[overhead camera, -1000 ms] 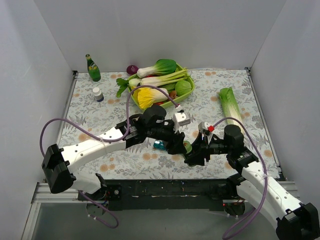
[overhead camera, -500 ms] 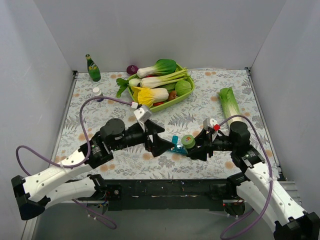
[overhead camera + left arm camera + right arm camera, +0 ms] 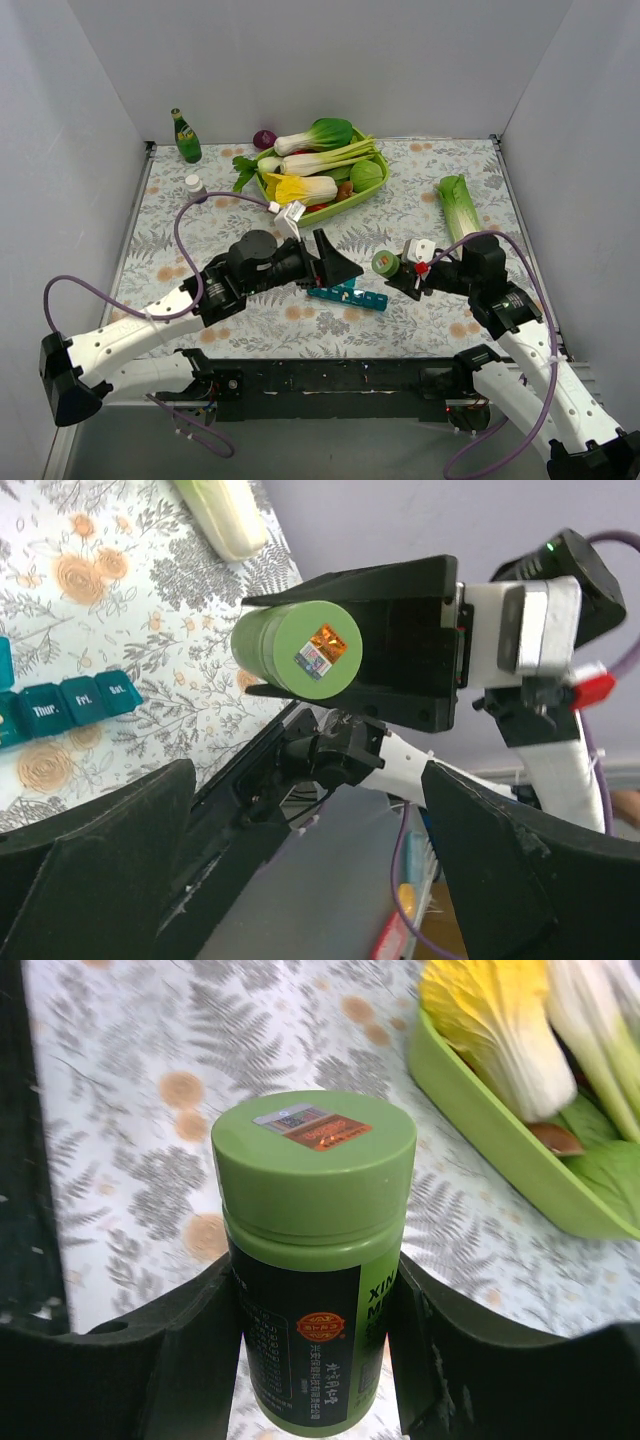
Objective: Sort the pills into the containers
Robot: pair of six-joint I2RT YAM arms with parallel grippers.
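Observation:
The containers are a teal strip (image 3: 347, 296) of lidded compartments lying flat on the floral table in front of both arms. Its end, marked Thur., Fri. and Sat., shows in the left wrist view (image 3: 62, 706). My left gripper (image 3: 335, 264) is open and empty, held well above and behind the strip, its jaws spread wide (image 3: 308, 780). My right gripper (image 3: 402, 272) is shut on a green-capped pill bottle (image 3: 386, 263), held off the table right of the strip. The capped bottle (image 3: 314, 1260) sits between my fingers and also shows in the left wrist view (image 3: 295, 645). No loose pills are visible.
A lime-green vegetable basket (image 3: 372, 188) with bok choy and cabbage stands at the back centre, and its wall shows in the right wrist view (image 3: 500, 1150). A leek (image 3: 460, 205) lies at the right. A green glass bottle (image 3: 185, 137) and a small white bottle (image 3: 195, 187) stand back left.
My left gripper has drawn further back and up above the teal strip, which lies free on the table. My right gripper has carried the bottle up and to the right.

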